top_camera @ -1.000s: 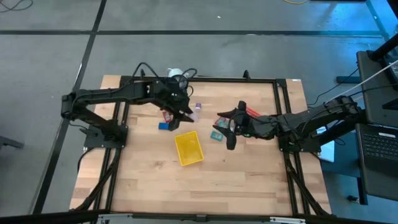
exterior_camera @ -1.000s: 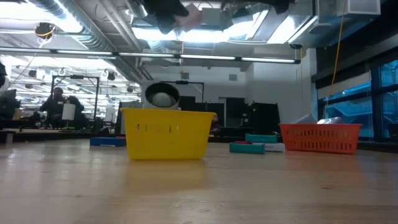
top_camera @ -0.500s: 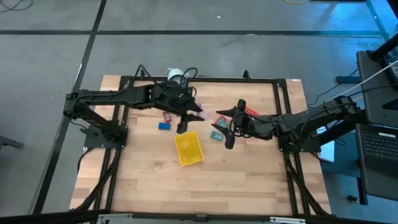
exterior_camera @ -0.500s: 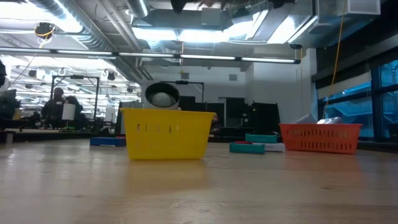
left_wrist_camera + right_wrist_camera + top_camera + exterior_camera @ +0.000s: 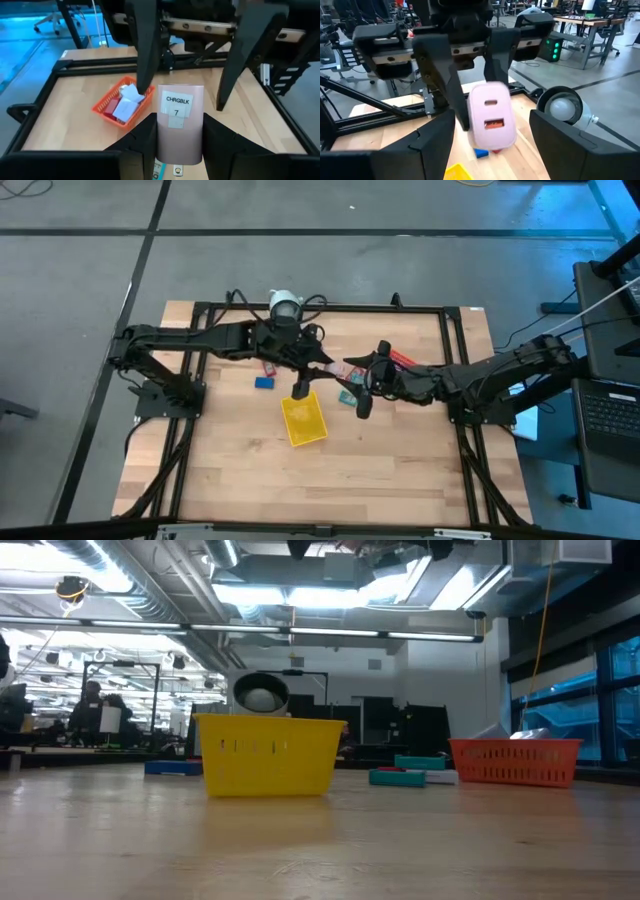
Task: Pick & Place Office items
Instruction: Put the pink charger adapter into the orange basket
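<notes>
- Pinkish-white charger block, label reading "CHRGBLK 7": pinched between the left gripper's two fingers, raised off the worktop, long side upright, label facing the wrist camera. Judged a carry grip, held high to clear the trays.
- Same block sits straight ahead of the right gripper, whose fingers stand spread to either side, not touching it; a handover looks likely, though that is only a judgement.
- Yellow tray: just below the left gripper.
- Red-orange tray: beyond the held block, already holding white packets.
- Blue block, loose, behind the left gripper.
- White round object, off to the side of the right gripper.
</notes>
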You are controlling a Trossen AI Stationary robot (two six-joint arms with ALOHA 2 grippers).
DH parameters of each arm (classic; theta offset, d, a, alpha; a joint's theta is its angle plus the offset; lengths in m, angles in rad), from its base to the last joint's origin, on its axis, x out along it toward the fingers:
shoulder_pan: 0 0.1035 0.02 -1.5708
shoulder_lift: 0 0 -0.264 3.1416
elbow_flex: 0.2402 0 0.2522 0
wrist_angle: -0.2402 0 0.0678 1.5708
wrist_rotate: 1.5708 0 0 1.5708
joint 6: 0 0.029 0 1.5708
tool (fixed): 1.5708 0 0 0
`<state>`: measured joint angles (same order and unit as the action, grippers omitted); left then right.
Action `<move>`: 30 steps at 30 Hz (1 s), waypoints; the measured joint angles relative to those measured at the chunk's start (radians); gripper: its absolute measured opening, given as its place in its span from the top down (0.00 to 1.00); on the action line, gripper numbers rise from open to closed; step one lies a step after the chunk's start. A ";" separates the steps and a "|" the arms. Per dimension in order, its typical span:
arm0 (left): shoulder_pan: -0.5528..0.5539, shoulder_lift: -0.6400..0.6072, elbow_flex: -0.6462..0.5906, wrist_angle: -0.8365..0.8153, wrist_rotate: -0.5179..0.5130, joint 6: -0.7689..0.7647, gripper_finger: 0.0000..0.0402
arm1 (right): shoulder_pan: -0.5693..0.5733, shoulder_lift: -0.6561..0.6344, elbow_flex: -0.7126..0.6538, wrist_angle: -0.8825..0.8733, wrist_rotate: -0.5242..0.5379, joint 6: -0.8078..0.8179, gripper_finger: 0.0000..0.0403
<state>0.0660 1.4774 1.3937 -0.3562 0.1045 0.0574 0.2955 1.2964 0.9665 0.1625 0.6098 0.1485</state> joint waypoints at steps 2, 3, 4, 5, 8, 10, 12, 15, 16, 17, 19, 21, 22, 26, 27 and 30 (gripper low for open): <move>0.000 0.001 0.000 -0.001 -0.001 0.000 0.72 | 0.000 0.000 0.000 0.003 0.000 0.000 0.35; 0.000 0.001 0.000 0.006 -0.001 0.000 0.72 | 0.000 0.000 0.000 0.007 -0.001 0.000 0.35; 0.000 0.001 0.000 0.016 -0.001 0.000 0.72 | 0.001 0.000 0.000 0.009 -0.005 0.001 0.35; -0.002 0.001 0.000 0.022 -0.002 0.000 0.72 | 0.000 0.000 0.000 0.009 -0.014 0.001 0.35; -0.006 0.001 0.000 0.036 -0.016 0.000 0.72 | 0.000 0.000 0.000 0.009 -0.023 0.017 0.35; -0.007 0.001 0.000 0.051 -0.015 0.000 0.72 | 0.000 0.000 0.000 0.009 -0.023 0.030 0.36; -0.007 0.001 0.000 0.046 -0.015 0.000 0.72 | 0.000 0.000 0.000 0.009 -0.023 0.031 0.38; -0.007 0.001 0.000 0.048 -0.015 0.000 0.72 | 0.000 0.000 0.000 0.009 -0.028 0.050 0.45; -0.007 0.001 0.000 0.048 -0.012 0.000 0.72 | -0.002 0.000 0.000 0.009 -0.032 0.055 0.48; -0.007 0.001 0.000 0.047 -0.012 0.000 0.72 | -0.005 0.000 0.000 0.009 -0.042 0.059 0.51; -0.009 0.001 0.000 0.042 -0.006 0.001 0.72 | -0.011 0.000 0.000 0.007 -0.066 0.080 0.57; -0.013 -0.001 0.000 0.038 0.007 0.003 0.72 | -0.018 -0.001 0.000 0.005 -0.086 0.097 0.63; -0.015 -0.002 0.000 0.035 0.008 0.005 0.72 | -0.020 -0.001 0.000 0.005 -0.095 0.105 0.65; -0.029 -0.002 0.000 0.028 0.003 0.005 0.72 | -0.020 -0.001 0.000 0.004 -0.100 0.109 0.70; -0.033 -0.002 0.000 0.026 -0.005 0.005 0.72 | -0.020 -0.001 0.000 0.003 -0.100 0.108 0.70; -0.046 -0.002 0.000 0.015 -0.028 0.005 0.68 | -0.020 0.000 0.000 0.002 -0.096 0.107 0.70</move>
<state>0.0204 1.4750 1.3933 -0.3413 0.0761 0.0620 0.2756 1.2963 0.9665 0.1645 0.5136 0.2552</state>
